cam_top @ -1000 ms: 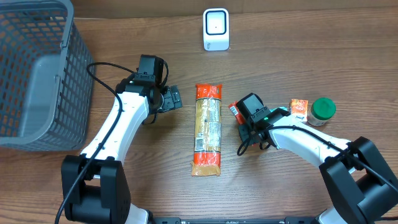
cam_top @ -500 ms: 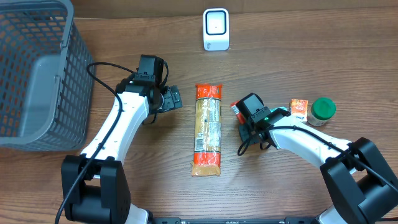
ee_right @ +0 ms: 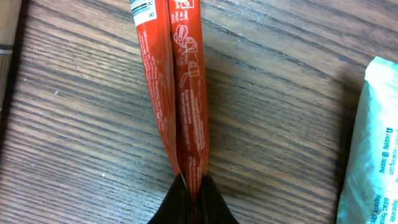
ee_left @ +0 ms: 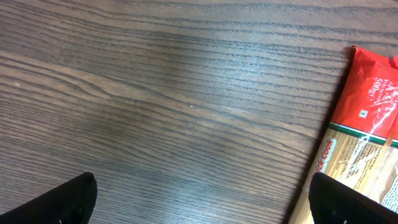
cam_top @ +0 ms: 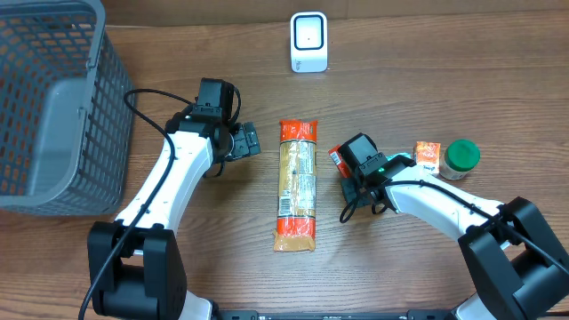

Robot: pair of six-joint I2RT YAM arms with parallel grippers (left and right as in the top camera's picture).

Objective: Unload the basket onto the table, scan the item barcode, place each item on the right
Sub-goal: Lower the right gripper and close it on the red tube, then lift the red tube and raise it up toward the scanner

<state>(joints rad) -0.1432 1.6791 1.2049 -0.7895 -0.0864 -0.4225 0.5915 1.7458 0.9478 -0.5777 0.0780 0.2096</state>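
Observation:
My right gripper (ee_right: 194, 194) is shut on the lower end of a thin red sachet (ee_right: 177, 81), which lies flat on the wooden table with a white printed patch (ee_right: 144, 9) at its far end. From overhead, only a corner of the red sachet (cam_top: 333, 158) shows at the tip of the right gripper (cam_top: 342, 169). The white scanner (cam_top: 308, 42) stands at the back middle of the table. My left gripper (cam_top: 244, 142) hangs open over bare wood, left of a long pasta packet (cam_top: 296, 185). Both dark fingertips (ee_left: 68, 199) of the left gripper (ee_left: 205, 205) stand wide apart with nothing between them.
A grey wire basket (cam_top: 53, 107) fills the back left. An orange box (cam_top: 428, 154) and a green-lidded jar (cam_top: 461, 157) stand at the right. A pale teal packet (ee_right: 373, 143) lies just right of the sachet. The pasta packet's red end (ee_left: 373, 87) lies by the left gripper's right finger.
My right gripper's jaws have closed onto the end of the red sachet, which shifted very slightly. The left arm has not moved.

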